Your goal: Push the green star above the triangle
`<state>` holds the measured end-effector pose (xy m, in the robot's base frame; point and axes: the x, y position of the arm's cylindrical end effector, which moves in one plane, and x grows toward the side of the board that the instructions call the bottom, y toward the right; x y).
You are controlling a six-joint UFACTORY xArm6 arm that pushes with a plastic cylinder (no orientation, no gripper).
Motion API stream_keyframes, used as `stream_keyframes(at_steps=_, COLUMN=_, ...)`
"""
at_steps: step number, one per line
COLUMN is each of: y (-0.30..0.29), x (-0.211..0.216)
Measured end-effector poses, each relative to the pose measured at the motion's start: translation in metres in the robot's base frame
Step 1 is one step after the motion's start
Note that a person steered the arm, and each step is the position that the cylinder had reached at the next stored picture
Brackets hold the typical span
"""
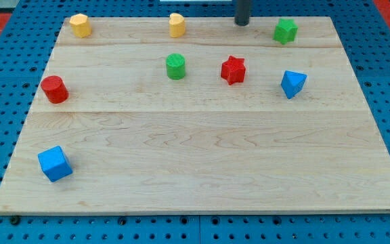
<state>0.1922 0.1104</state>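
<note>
Sitting near the view's top right corner of the pale wooden surface (202,169), the chunky green star (285,30) lay above the blue triangle (293,83); my tip (242,23), fingerless, stood left of the star.

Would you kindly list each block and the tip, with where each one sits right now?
my tip: top edge, left of green star, touching nothing
green star: top right, above blue triangle
red star: centre
green cylinder: left of it
yellow blocks: top
red cylinder: left
blue cube: bottom left
</note>
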Motion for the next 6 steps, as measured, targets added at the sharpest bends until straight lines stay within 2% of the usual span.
stream_keyframes(at_steps=1, y=0.075, x=0.023)
stream_keyframes(at_steps=2, y=0.072, x=0.084)
stream_keyframes(at_steps=3, y=0.066, x=0.089)
stream_keyframes(at_steps=4, y=0.072, x=0.054)
stream_keyframes(at_steps=5, y=0.116, x=0.052)
stream_keyframes(at_steps=6, y=0.126, x=0.090)
